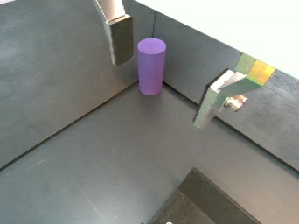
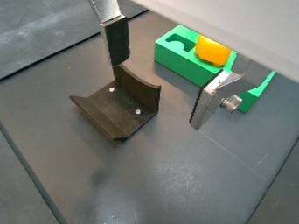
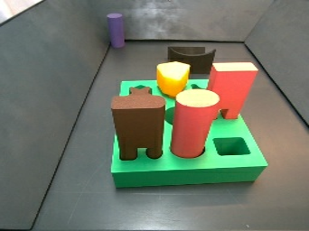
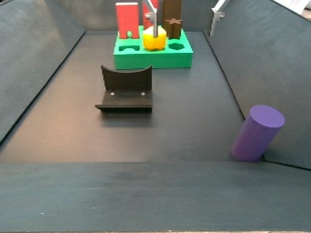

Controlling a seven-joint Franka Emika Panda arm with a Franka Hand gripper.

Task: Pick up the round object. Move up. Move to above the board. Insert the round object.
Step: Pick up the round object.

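Observation:
The round object, a small purple cylinder (image 1: pixel 152 66), stands upright on the dark floor in a corner of the grey walls; it also shows in both side views (image 3: pixel 116 29) (image 4: pixel 257 133). My gripper (image 1: pixel 162 92) is open and empty above the floor, and the cylinder shows in the gap between its fingers (image 1: pixel 121 39), untouched. The green board (image 3: pixel 187 158) lies far from the cylinder and shows in a wrist view (image 2: pixel 181 54) beyond my gripper (image 2: pixel 158 95). I can make out the gripper's fingers at the top of the other side view.
The board holds a salmon-red cylinder (image 3: pixel 194 124), a brown block (image 3: pixel 139 126), a red block (image 3: pixel 232 90) and a yellow rounded block (image 3: pixel 173 78). The dark fixture (image 2: pixel 117 109) stands on the floor between board and cylinder. Grey walls enclose the floor.

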